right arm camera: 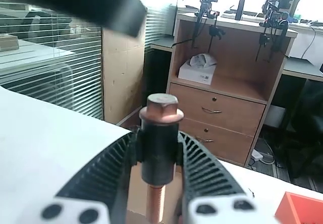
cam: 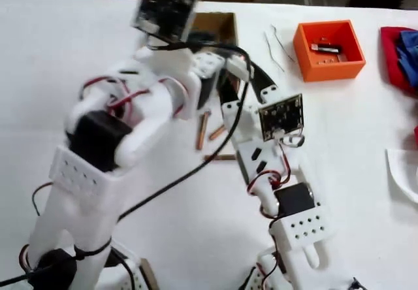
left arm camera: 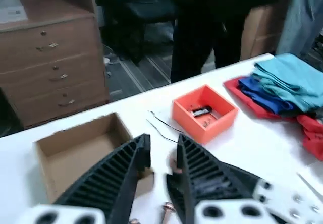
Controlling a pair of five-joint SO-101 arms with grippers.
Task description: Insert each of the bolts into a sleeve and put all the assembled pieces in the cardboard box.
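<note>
We've got the right gripper [right arm camera: 157,139] with its fingers pinching the sleeve [right arm camera: 158,161], bolt [right arm camera: 161,110] seated inside, close to the cardboard box [cam: 219,22] by the tabletop's far edge. The left gripper [left arm camera: 162,146] hangs nearby with its fingers spread. Released off-centre, the piece could land outside, and we judge the arms could clash.

High view down over table [cam: 65,55], wrist views close along each claw [left arm camera: 162,139] [right arm camera: 159,133], high and left share orange tray [cam: 330,71] [left arm camera: 222,128].
</note>
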